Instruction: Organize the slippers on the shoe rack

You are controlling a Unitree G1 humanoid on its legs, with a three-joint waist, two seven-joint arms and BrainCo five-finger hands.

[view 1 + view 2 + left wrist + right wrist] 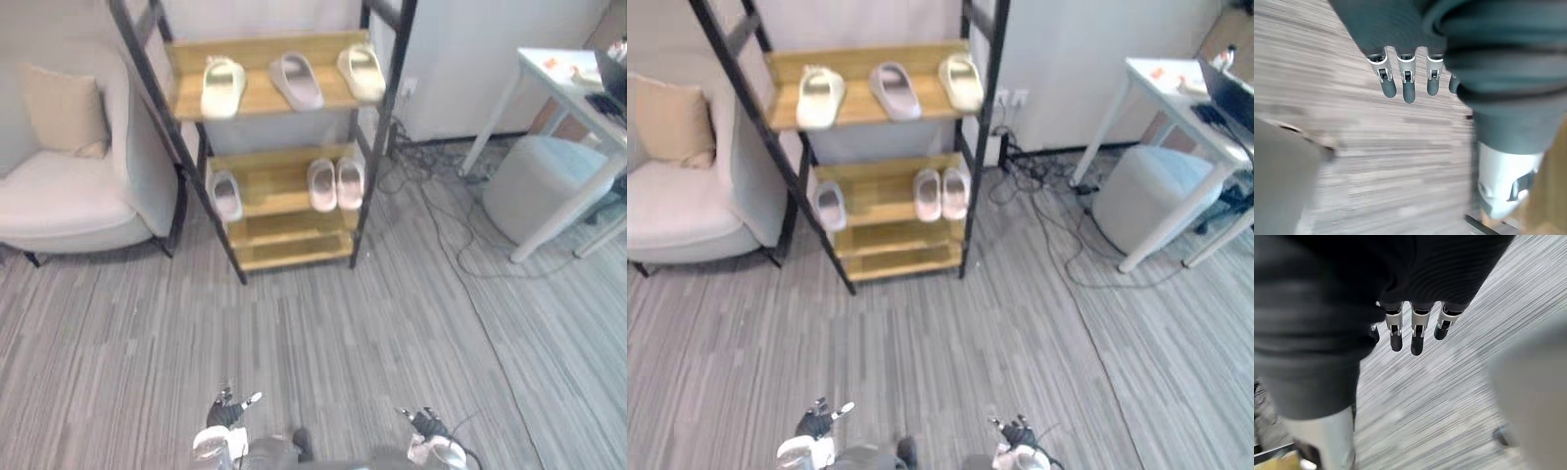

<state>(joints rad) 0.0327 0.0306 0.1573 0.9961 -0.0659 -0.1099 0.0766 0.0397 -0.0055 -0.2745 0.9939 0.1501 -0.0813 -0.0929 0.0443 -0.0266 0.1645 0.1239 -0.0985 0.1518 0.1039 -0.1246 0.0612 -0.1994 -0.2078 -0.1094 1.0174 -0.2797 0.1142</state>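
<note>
A black-framed shoe rack (pixel 284 186) with wooden shelves stands ahead. Its top shelf holds a cream slipper (pixel 222 85), a pinkish-grey slipper (pixel 296 80) and another cream slipper (pixel 361 70). On the middle shelf lie a single pale slipper (pixel 225 194) at the left and a pale pink pair (pixel 336 183) at the right. My left hand (pixel 227 410) and right hand (pixel 423 422) hang low at the bottom of the eye views, far from the rack. Both have relaxed, straight fingers (pixel 1408 88) (pixel 1417 336) over the floor and hold nothing.
A light armchair (pixel 73 166) with a beige cushion (pixel 65 108) stands left of the rack. To the right are a white table (pixel 573 93), a round grey pouf (pixel 544 186) and cables (pixel 441 211) on the floor. Grey striped carpet lies between me and the rack.
</note>
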